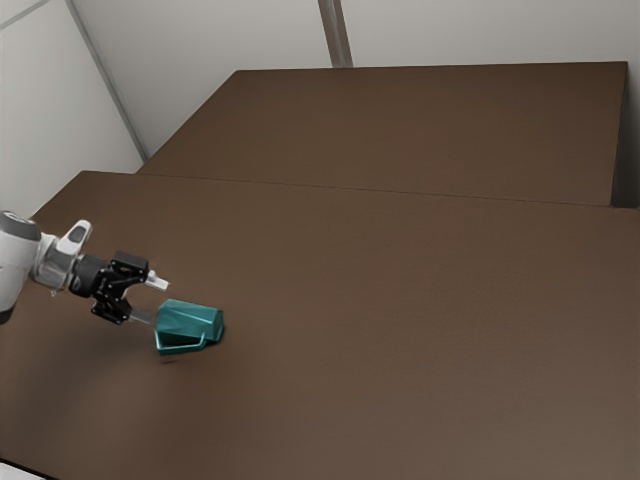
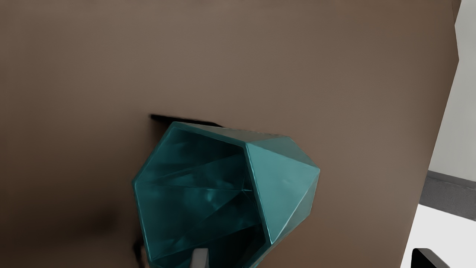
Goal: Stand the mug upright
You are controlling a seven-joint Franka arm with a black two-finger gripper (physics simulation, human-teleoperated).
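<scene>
Muted light leaves dark shadows on the table [image 1: 420, 330].

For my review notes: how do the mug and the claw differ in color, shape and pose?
The mug is teal; the claw is mostly black with pale fingertips. The mug is a faceted, hollow cup with a handle; the claw has two fingers, spread open. The mug is tipped over, its mouth toward the claw; the claw reaches from the exterior view's left.
</scene>
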